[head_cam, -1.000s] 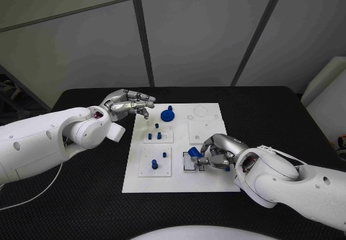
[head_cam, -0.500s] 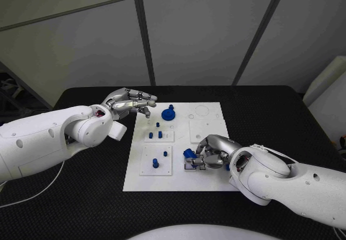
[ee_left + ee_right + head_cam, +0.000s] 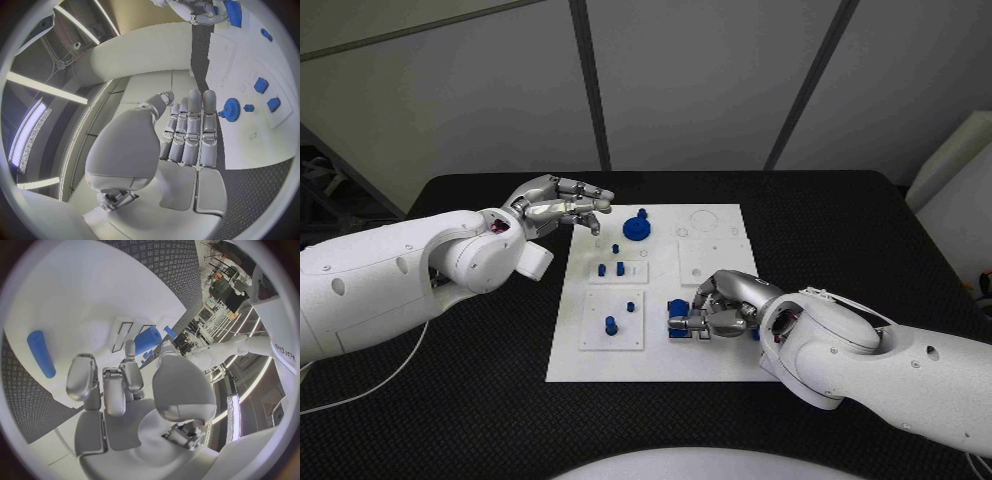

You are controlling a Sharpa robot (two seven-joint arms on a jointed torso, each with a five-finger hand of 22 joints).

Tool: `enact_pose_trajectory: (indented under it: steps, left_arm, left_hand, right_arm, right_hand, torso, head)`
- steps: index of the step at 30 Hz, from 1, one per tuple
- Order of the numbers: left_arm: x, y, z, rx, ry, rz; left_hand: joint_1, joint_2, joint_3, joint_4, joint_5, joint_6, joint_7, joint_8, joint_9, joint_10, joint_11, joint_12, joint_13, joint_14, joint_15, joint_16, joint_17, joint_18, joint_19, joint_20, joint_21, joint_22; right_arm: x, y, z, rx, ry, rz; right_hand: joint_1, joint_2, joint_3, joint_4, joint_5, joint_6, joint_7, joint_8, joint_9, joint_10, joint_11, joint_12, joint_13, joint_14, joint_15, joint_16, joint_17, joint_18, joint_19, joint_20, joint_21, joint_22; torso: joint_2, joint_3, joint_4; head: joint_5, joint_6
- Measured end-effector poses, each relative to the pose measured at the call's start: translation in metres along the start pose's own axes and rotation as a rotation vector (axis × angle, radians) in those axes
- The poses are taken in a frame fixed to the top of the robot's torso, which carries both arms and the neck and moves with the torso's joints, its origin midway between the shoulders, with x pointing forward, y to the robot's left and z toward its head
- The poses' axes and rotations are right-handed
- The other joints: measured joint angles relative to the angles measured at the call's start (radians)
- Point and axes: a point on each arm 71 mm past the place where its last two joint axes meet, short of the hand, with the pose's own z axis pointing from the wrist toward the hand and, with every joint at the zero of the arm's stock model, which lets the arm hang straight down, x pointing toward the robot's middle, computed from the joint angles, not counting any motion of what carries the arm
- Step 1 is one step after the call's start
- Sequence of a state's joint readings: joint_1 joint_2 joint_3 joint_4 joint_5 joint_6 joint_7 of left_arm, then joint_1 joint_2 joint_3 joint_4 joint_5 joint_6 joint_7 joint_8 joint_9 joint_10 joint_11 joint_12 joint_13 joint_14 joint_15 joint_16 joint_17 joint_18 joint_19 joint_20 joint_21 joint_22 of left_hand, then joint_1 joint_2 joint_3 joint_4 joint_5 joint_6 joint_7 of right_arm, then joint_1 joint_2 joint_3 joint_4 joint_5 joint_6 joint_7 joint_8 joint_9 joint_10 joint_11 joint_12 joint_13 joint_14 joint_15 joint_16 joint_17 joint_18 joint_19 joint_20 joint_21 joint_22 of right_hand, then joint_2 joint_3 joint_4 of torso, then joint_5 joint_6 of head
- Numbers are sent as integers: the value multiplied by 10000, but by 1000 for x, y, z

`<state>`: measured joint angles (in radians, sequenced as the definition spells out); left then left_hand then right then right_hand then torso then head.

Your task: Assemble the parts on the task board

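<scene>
Task board carries blue parts; right robot hand grips one, left robot hand curled, holding nothing.

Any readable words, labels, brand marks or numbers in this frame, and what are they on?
Dark lettering on a white arm at the rim of the right wrist view: cut off and too blurred to read.
Task board, blue parts, both robot hands: no text legible.

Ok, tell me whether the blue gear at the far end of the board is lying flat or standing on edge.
Flat. The blue gear lies face-down on the task board, teeth ringing it in the left wrist view, by the left hand.
</scene>
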<state>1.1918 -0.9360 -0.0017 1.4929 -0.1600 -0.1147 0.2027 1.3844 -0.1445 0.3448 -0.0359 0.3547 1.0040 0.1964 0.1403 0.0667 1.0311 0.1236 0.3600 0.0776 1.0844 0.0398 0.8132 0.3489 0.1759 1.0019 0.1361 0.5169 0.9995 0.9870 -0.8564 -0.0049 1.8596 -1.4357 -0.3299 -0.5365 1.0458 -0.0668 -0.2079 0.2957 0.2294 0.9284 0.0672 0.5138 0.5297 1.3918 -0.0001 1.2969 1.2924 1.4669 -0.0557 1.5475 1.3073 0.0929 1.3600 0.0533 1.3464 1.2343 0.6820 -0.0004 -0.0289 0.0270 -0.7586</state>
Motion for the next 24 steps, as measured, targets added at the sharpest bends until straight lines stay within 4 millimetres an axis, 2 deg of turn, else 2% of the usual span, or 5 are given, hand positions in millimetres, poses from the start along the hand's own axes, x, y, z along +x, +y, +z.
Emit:
enact_pose_trajectory:
  steps: [6, 11, 14, 18, 24]
  left_arm:
    - [-1, 0, 0, -4, -11, 2]
    - [-1, 0, 0, -6, -12, 2]
    - [-1, 0, 0, -9, -16, 3]
    - [-1, 0, -1, -13, -23, 5]
    - [-1, 0, -1, -17, -22, 5]
  left_hand:
    - [0, 0, 0, 0, 0, 0, 0, 0, 0, 1, 0, 0, 0, 0, 0, 0, 1, 0, 0, 0, 0, 1]
    - [0, 0, 0, 0, 0, 0, 0, 0, 0, 1, 0, 0, 0, 0, 0, 0, 1, 0, 0, 0, 1, 1]
    - [0, 0, 0, 0, 0, 0, 0, 0, 0, 1, 0, 0, 0, 0, 0, 0, 1, -1, 0, 0, 1, 1]
    - [0, 0, 0, 0, 0, 0, 0, 0, 0, 1, 0, 0, 0, 0, 0, 0, 1, 0, 0, 0, 1, 1]
    - [-31, 31, -32, 33, 0, 0, 0, 0, 0, 1, 0, 0, 0, 0, 0, 0, -7, 0, 0, 0, 1, -14]
  right_arm:
    - [0, 1, -1, -54, -15, -51]
    - [-1, 1, -2, -90, -43, -94]
    - [-1, 1, -3, -114, -55, -127]
    - [-1, 2, -4, -187, -59, -188]
    - [-1, 2, -3, -224, -86, -327]
  right_hand:
    - [-319, -56, 143, -3, -240, 33, -33, 0, 60, 0, 0, 0, 34, -37, -37, 0, 7, 0, 0, 0, 0, 1]
    - [-326, -64, 251, -18, -173, 33, -33, 50, 88, 35, -35, 0, 65, -34, -39, 0, 8, 0, 0, 0, 0, 11]
    - [435, 161, 503, -142, 215, 68, -68, 50, 148, 36, -36, 0, 100, -1, -72, 0, 8, -1, 2, -2, 0, 24]
    - [1552, 268, 687, -337, 260, 68, -68, 50, 198, 72, -72, 0, 123, -1, -72, -1, 7, -1, 36, -36, 0, 44]
    - [2100, 410, 705, -463, 260, 135, -75, 50, 239, 92, -93, 0, 168, -1, -71, -1, 6, 0, 36, -36, 0, 82]
  torso:
    - [-3, 0, 0]
    - [-1, 0, -7]
    - [0, 3, -7]
    - [0, 4, -7]
    - [0, 1, -1]
  head:
    - [-6, 19]
    - [-16, 25]
    - [-17, 29]
    - [-17, 30]
    - [-20, 19]
